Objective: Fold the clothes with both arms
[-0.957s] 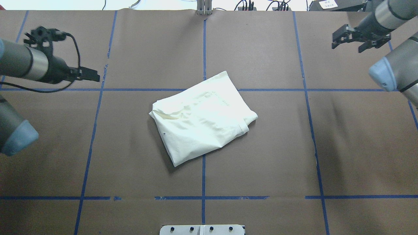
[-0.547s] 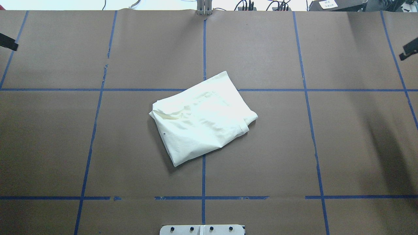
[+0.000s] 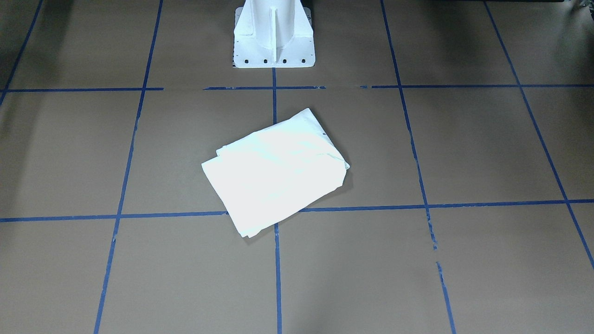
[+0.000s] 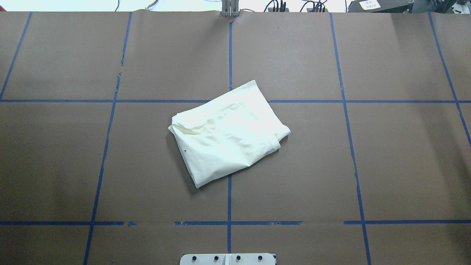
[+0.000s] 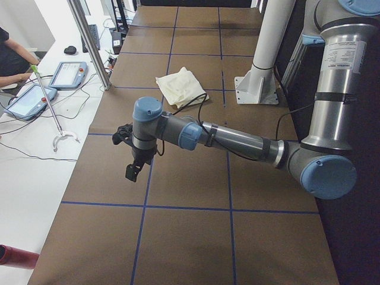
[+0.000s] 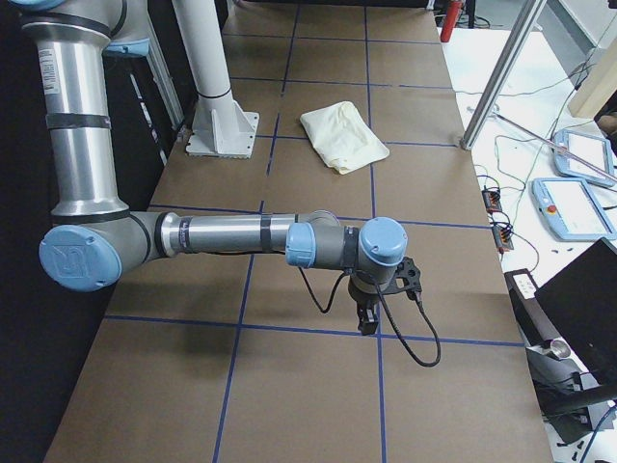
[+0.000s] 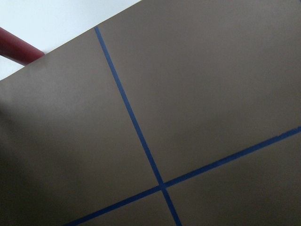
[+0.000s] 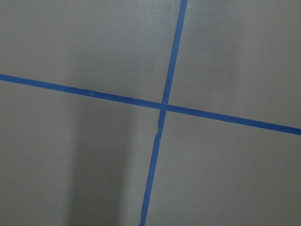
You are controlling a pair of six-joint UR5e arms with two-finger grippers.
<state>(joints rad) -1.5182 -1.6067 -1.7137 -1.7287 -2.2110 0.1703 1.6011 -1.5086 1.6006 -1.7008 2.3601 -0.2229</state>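
The clothes are one cream-white shirt (image 4: 228,134), folded into a compact slanted rectangle at the middle of the brown table, plain pale side up (image 3: 274,174). No print shows. Both arms are out of the overhead and front-facing views. In the exterior left view the left arm reaches high over the table's near end, its gripper (image 5: 132,169) pointing down, far from the shirt (image 5: 181,86). The exterior right view shows the right gripper (image 6: 367,318) likewise at its own end, well away from the shirt (image 6: 342,135). Whether either is open or shut I cannot tell. Both wrist views show brown paper and blue tape, the left one also a red tube and a white surface past the edge.
Blue tape lines grid the brown table (image 4: 331,165). The white pedestal base (image 3: 274,41) stands at the robot's edge. Tablets (image 5: 68,74) and cables lie on a white side table beside a metal post (image 5: 89,41), with a person's arm (image 5: 15,77) there. More tablets (image 6: 569,207) lie beyond the opposite end.
Both arms have drawn outward and left the overhead view: whole grippers showed at the far corners, then only fingertips at the edges, now nothing. The shirt has not moved.
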